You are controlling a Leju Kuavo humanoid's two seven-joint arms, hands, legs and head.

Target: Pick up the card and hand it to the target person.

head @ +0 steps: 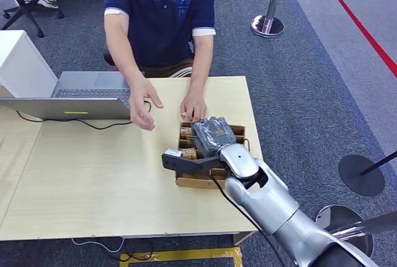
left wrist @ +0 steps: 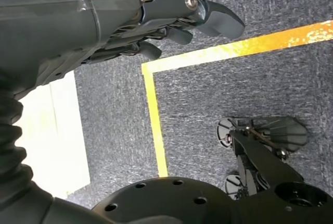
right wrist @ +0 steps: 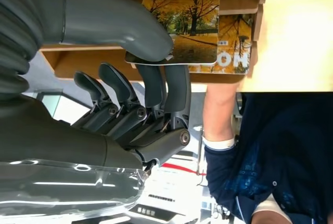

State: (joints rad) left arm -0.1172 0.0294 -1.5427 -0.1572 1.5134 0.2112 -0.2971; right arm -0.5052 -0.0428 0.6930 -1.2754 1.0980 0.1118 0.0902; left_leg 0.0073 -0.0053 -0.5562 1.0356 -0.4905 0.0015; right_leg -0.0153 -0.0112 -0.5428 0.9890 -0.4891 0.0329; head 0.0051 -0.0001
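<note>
My right hand (head: 213, 135) hovers over a wooden card box (head: 196, 182) on the table's right side. In the right wrist view its thumb (right wrist: 117, 26) and fingers (right wrist: 165, 86) pinch a card (right wrist: 188, 31) printed with yellow autumn trees, still at the box, with another such card (right wrist: 233, 52) behind it. The person (head: 159, 12) sits across the table, one hand (head: 142, 102) held out open above the tabletop, the other hand (head: 193, 105) resting at the box's far edge. My left hand (left wrist: 168, 21) hangs over the carpet, fingers apart, holding nothing.
An open laptop (head: 70, 96) with a black cable (head: 89, 123) sits at the table's far left, beside a white block (head: 21, 62). Stanchion bases (head: 267, 26) (head: 361, 175) stand on the carpet to the right. A yellow floor line (left wrist: 155, 114) runs under my left hand.
</note>
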